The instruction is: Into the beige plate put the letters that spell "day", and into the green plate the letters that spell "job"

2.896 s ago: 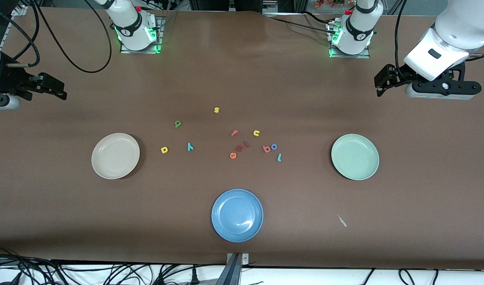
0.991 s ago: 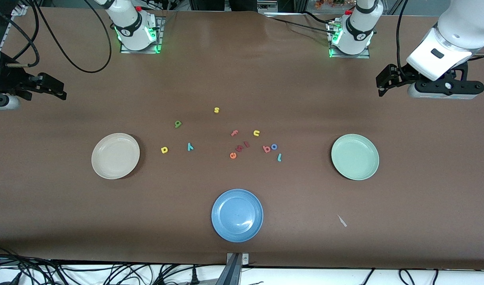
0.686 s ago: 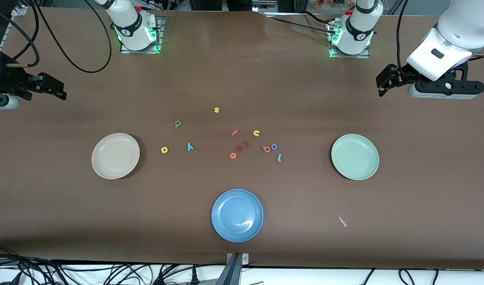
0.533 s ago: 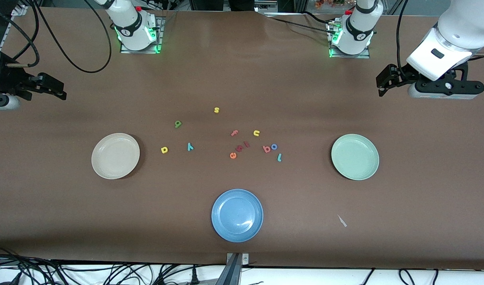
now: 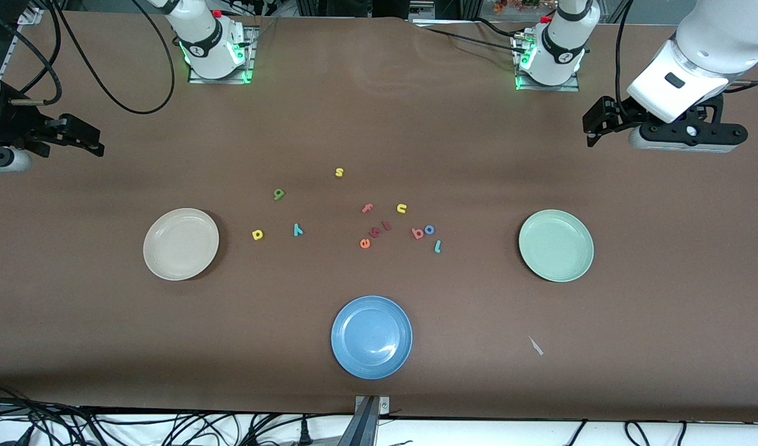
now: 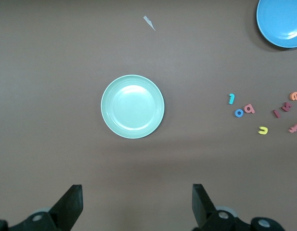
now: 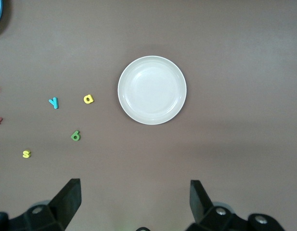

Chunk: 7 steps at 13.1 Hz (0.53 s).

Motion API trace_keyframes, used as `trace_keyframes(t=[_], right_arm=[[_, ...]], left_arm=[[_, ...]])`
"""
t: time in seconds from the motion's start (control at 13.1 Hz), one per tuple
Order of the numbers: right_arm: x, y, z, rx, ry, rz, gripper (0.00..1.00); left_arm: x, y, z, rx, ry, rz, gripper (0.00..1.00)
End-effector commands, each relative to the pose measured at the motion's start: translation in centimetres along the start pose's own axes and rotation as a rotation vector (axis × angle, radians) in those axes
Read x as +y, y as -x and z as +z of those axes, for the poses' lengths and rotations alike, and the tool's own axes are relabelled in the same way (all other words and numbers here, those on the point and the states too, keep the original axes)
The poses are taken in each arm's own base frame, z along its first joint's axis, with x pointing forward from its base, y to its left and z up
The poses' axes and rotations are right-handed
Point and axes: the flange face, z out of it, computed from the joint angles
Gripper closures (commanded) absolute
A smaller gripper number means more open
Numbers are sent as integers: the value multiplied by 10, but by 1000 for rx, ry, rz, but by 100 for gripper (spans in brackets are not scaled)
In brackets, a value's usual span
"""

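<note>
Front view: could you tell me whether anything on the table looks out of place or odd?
One thing: a small pale scrap lies alone on the table, nearer the camera than the green plate. It is neither letter nor plate. What it is cannot be told.

The table (image 5: pixel 379 111) is plain brown, holding a cream-beige plate (image 5: pixel 181 243), a pale mint-green plate (image 5: pixel 556 245) and a blue plate (image 5: pixel 371 336). The letters are a yellow a (image 5: pixel 258 234), green g (image 5: pixel 279 194), teal y (image 5: pixel 298 230), light blue j (image 5: pixel 437 246), dark blue o (image 5: pixel 429 230) and pinkish-red b (image 5: pixel 418 233). Other letters are a yellow s (image 5: pixel 339 172), yellow u (image 5: pixel 401 209) and orange e (image 5: pixel 365 243).
</note>
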Motion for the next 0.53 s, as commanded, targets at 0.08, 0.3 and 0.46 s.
trace_keyframes(t=[0.08, 0.3, 0.46], right_arm=[[0, -1, -5, -6, 7, 13, 0], [0, -1, -5, -6, 8, 13, 0], [0, 0, -6, -4, 7, 13, 0]], left_arm=[[9, 6, -6, -2, -12, -11, 0], [12, 2, -4, 4, -8, -7, 0], [11, 2, -4, 7, -7, -9, 0]])
